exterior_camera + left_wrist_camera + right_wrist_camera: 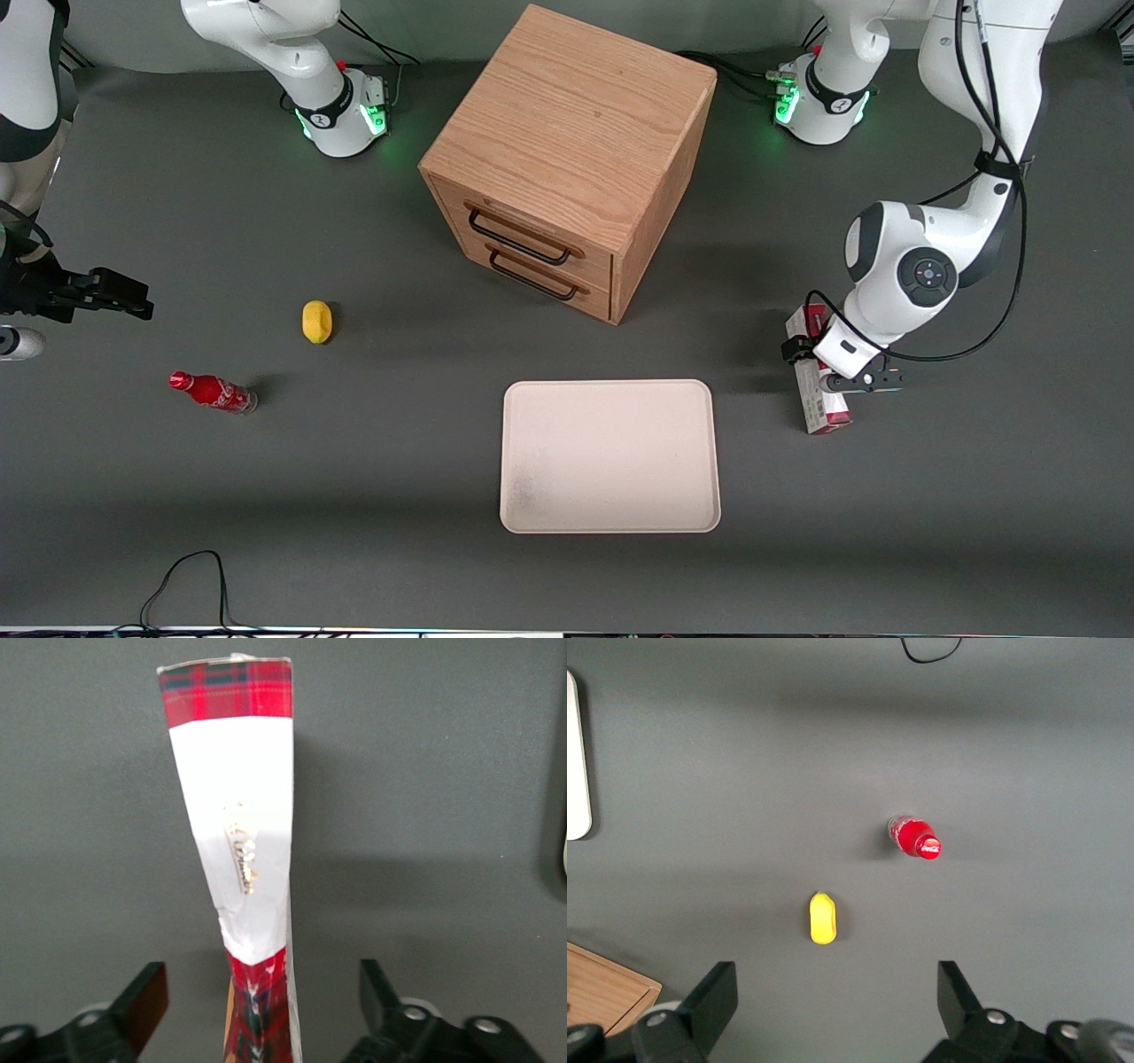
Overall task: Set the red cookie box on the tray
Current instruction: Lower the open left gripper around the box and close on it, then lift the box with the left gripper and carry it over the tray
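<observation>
The red cookie box [829, 415] is long and thin, red tartan with a white panel. It rests on the grey table beside the tray [611, 456], toward the working arm's end. My left gripper [819, 368] is down over the middle of the box. In the left wrist view the gripper [261, 990] is open, and the box [235, 788] runs between its two black fingers [146, 992] with a gap on each side. The cream tray lies flat with nothing on it.
A wooden drawer cabinet [567, 159] stands farther from the front camera than the tray. A yellow lemon-like object [316, 321] and a small red soda bottle [213, 392] lie toward the parked arm's end. A black cable [190, 576] loops at the table's near edge.
</observation>
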### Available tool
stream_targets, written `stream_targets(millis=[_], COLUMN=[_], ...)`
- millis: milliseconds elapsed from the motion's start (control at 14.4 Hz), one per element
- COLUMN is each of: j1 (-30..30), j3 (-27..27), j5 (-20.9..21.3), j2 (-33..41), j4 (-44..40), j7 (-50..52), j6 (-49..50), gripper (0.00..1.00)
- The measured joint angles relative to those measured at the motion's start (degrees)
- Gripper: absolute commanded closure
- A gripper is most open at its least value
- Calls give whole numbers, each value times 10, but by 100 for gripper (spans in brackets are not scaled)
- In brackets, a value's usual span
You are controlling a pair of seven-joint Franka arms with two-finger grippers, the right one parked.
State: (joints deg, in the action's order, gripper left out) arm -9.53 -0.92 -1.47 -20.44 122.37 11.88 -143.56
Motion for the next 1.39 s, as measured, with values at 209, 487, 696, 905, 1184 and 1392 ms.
stream_targets(millis=[209,487,696,905,1184,1392], j1=[9,10,9,9,10,11], j3=[0,-1,-1,-1,0,1], j5=[0,0,0,0,0,0], j2=[2,3,3,6,67,134], j4=[-8,-23,-23,-25,-54,-109], j7=[-5,-5,-4,0,10,13], j6=[6,34,35,36,139,272], gripper=[92,100,100,100,100,100])
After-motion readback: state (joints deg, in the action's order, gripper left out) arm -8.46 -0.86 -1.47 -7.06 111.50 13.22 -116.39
